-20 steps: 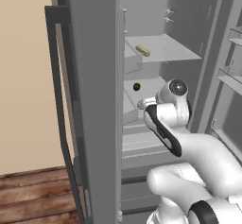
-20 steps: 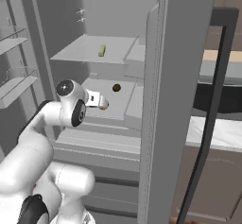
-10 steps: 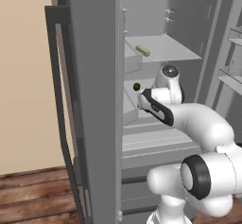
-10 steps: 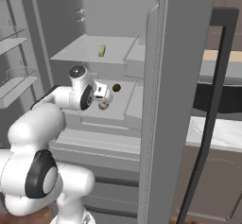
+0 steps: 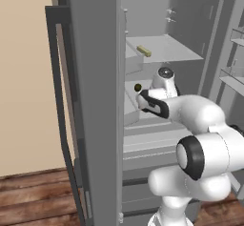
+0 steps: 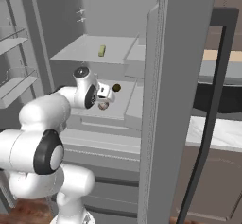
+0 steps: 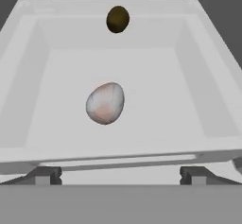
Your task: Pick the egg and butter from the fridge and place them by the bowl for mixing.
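Hand view looks down into a pale grey drawer (image 7: 208, 90) of the fridge (image 5: 95, 101). The egg (image 7: 105, 103) lies on the drawer floor near the middle of this picture, pale with a pinkish-brown tinge. A small dark ball (image 7: 117, 19) sits well apart from it, up at 12 o'clock, close to the far wall of the drawer. The gripper (image 7: 118, 175) shows as two small dark fingertips (image 7: 45, 175) at the bottom of the picture, one at 7 o'clock and one at 5 o'clock. They are spread wide apart and hold nothing. The egg sits above the gap between them and they do not touch it. From the left base view, the white arm reaches into the open fridge, and the dark ball (image 5: 137, 87) shows just beside the hand, at its 10 o'clock. The butter (image 5: 144, 51) lies on the shelf (image 5: 176, 53) above the drawer, at 12 o'clock from the hand, a small yellow-olive stick. From the right base view, the butter (image 6: 101, 51) rests on that same shelf, and the egg (image 6: 103, 105) peeks out just under the hand, at its 5 o'clock. The dark ball (image 6: 116, 88) sits to the egg's 1 o'clock. The dark-framed fridge door (image 5: 59, 77) stands open at 9 o'clock in the left base view.
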Available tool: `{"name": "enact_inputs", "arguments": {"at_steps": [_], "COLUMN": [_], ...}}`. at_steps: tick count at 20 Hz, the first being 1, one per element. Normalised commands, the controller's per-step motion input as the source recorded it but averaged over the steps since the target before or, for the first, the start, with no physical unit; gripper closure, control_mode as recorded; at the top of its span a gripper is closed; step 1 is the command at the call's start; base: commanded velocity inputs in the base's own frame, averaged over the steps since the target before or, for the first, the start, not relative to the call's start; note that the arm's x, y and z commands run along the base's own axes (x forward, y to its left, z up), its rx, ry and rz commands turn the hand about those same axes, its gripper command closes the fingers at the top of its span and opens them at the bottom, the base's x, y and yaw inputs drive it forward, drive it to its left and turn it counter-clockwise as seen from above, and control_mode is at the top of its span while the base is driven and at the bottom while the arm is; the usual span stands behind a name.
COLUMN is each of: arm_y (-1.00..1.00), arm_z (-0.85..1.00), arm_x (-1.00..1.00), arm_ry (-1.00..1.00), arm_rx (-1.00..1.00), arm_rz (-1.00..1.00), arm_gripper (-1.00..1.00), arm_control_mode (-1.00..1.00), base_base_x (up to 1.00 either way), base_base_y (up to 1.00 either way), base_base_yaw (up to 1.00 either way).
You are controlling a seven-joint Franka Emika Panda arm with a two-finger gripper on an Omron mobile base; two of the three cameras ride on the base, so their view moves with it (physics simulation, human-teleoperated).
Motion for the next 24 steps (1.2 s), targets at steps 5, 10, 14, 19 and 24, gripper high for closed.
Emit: {"name": "enact_inputs", "arguments": {"at_steps": [5, 10, 14, 19, 24], "arm_y": [0.05, 0.05, 0.09, 0.04, 0.01], "arm_z": [-0.13, -0.10, -0.13, -0.16, -0.16], "arm_x": [0.23, 0.18, 0.20, 0.33, 0.34], "arm_ry": [0.00, 0.00, 0.00, 0.00, -0.01], "arm_rx": [0.00, 0.02, 0.01, 0.00, 0.00], "arm_rz": [0.00, 0.00, 0.00, 0.00, 0.00], "arm_gripper": [-1.00, -1.00, -1.00, -1.00, -1.00], "arm_control_mode": [-1.00, -1.00, -1.00, -1.00, -1.00], "base_base_x": [0.00, 0.00, 0.00, 0.00, 0.00], "base_base_y": [0.00, 0.00, 0.00, 0.00, 0.00], "base_base_yaw": [0.00, 0.00, 0.00, 0.00, 0.00]}}
